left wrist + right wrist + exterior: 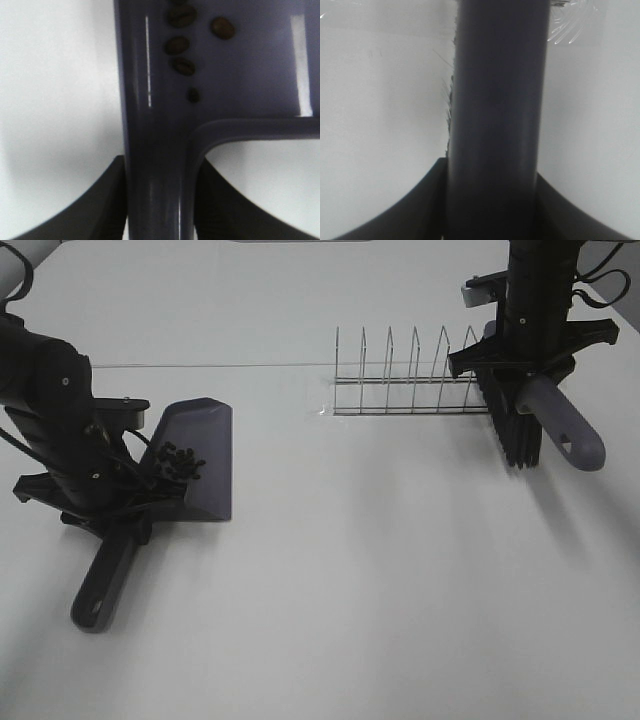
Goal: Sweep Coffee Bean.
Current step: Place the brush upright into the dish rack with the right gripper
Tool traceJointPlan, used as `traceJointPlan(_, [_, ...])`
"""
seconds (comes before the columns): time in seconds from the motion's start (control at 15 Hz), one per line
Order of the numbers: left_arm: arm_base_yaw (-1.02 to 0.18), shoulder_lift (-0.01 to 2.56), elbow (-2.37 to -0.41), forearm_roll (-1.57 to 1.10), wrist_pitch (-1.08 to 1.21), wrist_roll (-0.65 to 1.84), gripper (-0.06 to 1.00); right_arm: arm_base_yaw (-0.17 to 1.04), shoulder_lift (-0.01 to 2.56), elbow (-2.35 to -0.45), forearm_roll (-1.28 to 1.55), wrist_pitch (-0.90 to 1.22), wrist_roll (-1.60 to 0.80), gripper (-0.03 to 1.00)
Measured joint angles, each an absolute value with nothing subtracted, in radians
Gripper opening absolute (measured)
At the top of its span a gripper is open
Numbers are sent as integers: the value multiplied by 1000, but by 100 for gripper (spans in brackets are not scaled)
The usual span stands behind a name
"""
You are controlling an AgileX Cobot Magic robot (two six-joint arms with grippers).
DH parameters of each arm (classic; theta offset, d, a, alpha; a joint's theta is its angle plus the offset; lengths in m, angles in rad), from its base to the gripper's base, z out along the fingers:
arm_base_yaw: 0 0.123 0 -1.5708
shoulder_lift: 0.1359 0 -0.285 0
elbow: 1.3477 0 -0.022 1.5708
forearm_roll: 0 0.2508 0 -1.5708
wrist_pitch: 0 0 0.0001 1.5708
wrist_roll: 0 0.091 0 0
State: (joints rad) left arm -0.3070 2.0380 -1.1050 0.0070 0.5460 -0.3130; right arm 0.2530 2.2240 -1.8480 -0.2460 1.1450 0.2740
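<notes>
The coffee beans (178, 462) lie heaped inside the dustpan (212, 430) near the table's (400, 580) left edge, just ahead of the left gripper (115, 525), which is clamped on the pan's handle (100, 590). The left wrist view picks out single beans that the high camera blurs together. Toward the far right corner, the right gripper (520, 358) is closed round a brush (520, 430) beside a wire rack (405, 380).

The left gripper (160, 172) is clamped on the handle (155, 140) of a grey-purple dustpan (255, 75), with a dark finger (97, 210) pressed against each side of that handle. Past the grip the handle widens into the pan. A few brown coffee beans (181, 42) lie on the pan floor just beyond that junction — four close together, roughly in line with the handle, and one a little apart. White table (55, 90) shows on both sides of the handle.
</notes>
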Motion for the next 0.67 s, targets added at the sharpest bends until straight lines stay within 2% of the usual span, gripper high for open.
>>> traceJointPlan(0.4, [-307, 2038, -1105, 7, 546, -313, 36, 252, 2196, -1907, -155, 1220, 263, 35])
traceJointPlan(0.67, [-307, 2038, -1105, 7, 546, -313, 36, 252, 2106, -1771, -136, 1220, 257, 35])
